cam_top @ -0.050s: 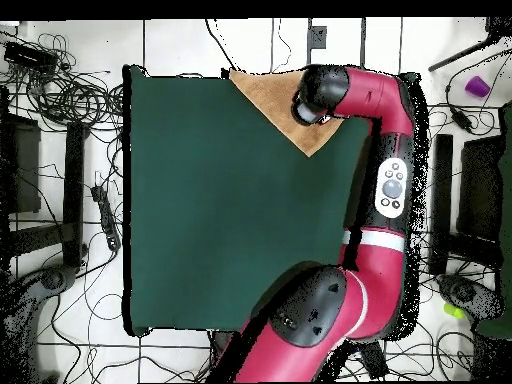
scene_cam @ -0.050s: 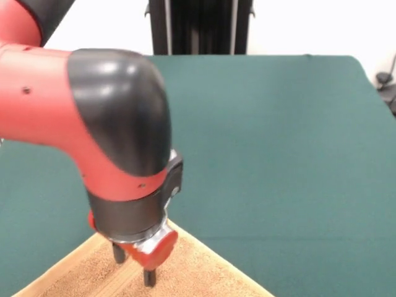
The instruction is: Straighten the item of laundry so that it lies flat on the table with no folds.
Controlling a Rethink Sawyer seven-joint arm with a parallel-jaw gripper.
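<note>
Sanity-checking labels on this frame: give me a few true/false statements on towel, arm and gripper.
1. The towel lies at one edge of the table, a corner pointing toward the table's middle. True.
2. The gripper hangs over bare green cloth, well away from the towel. False: it is over the towel.
3. The gripper's two dark fingers point down at the towel. True.
4. The towel covers most of the table. False: it takes up a small part at one edge; most of the green cloth is bare.
5. A second towel lies mid-table. False: only one shows.
</note>
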